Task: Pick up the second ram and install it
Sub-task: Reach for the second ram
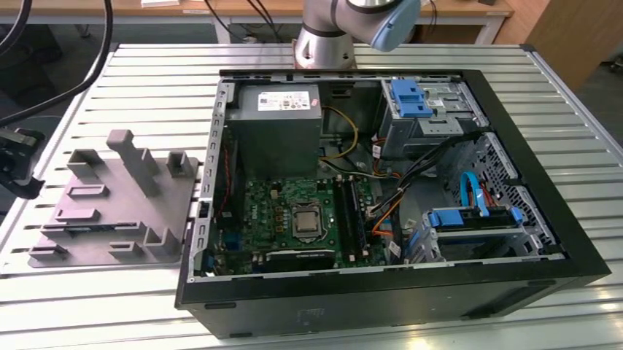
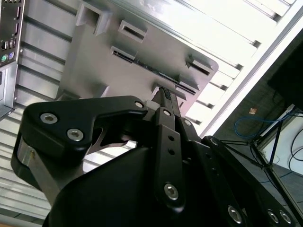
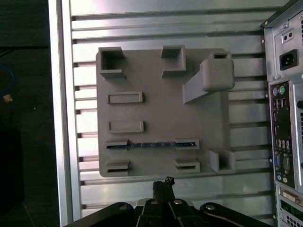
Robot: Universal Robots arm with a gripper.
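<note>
The second ram is a thin dark stick standing on its long edge in the grey holder plate, bridged between two low slotted blocks. In the second wrist view the ram shows as a dark strip on the plate beyond the fingertips. My gripper hovers above the table just off the plate's near edge, short of the ram, with its fingers pressed together on nothing. In the exterior view the plate lies left of the open computer case, whose green motherboard carries long black slots.
Tall grey posts stand on the holder plate. The case's rear port panel lies close beside the plate. Inside the case are a power supply, cables and blue drive brackets. The slatted metal table ends near the plate.
</note>
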